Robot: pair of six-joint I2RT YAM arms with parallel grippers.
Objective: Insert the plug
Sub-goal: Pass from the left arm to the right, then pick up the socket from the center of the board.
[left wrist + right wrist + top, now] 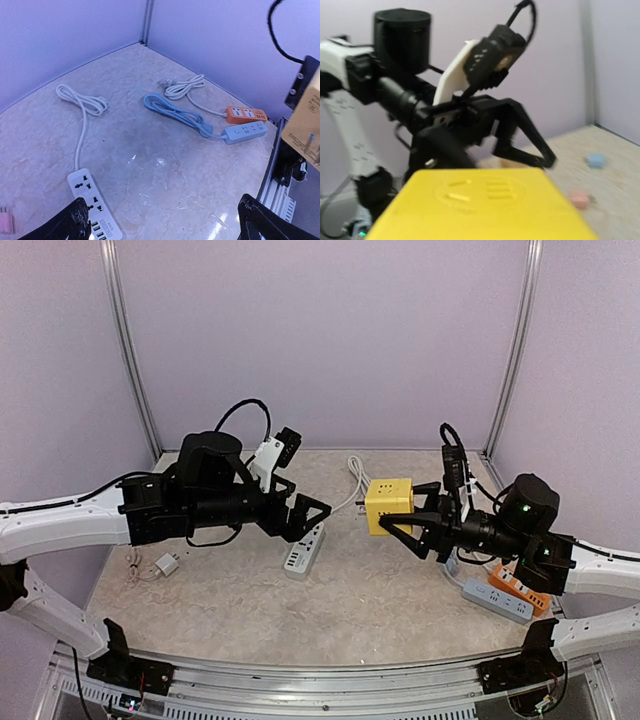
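Strips three, white (92, 210), blue (244, 133), orange (245, 114), yellow cube (389, 505) one

Top, right-wrist views both on yellow cube (389, 506) (485, 205)

Stretched inward from both sides, facing, wrists high and level. Spread wide at the left gripper (305, 515). Clamped, apparently, around the yellow cube (385, 495) at the right gripper (402, 512).
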